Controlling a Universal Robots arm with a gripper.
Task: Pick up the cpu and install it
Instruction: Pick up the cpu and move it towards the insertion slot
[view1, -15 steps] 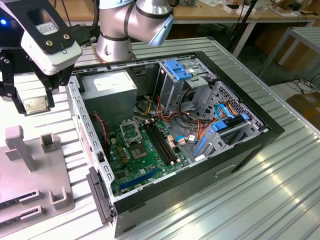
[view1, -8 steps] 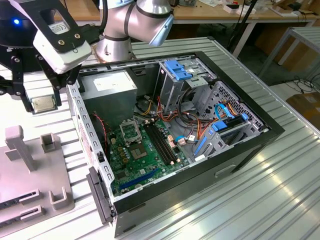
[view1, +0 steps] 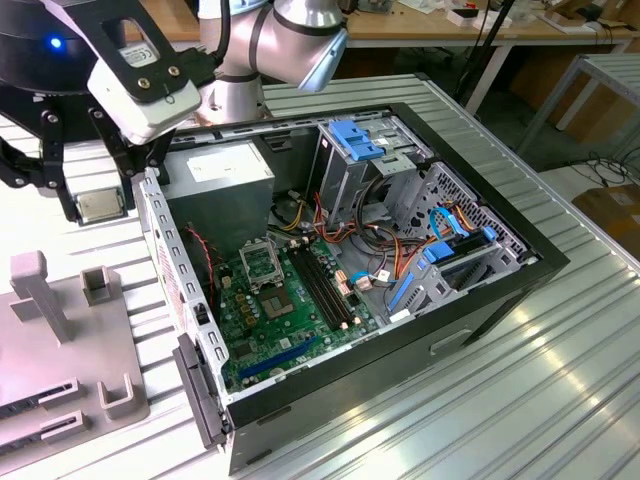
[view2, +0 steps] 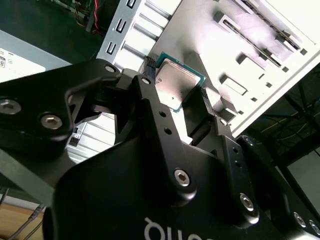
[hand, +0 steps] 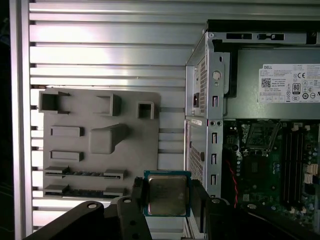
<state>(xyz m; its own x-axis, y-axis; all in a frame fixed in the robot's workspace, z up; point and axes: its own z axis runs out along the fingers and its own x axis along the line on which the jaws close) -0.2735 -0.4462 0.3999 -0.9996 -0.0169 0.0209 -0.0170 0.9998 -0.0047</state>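
Ribbed metal table underneath, and we've got the cpu pinched flat between the jaws, closed on its edges; the motherboard socket sits off to one side, past the case wall.

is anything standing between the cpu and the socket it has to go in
Yes: the tool holds the cpu outside the computer case, and the case's upright metal wall stands between it and the socket. The case is open on top.
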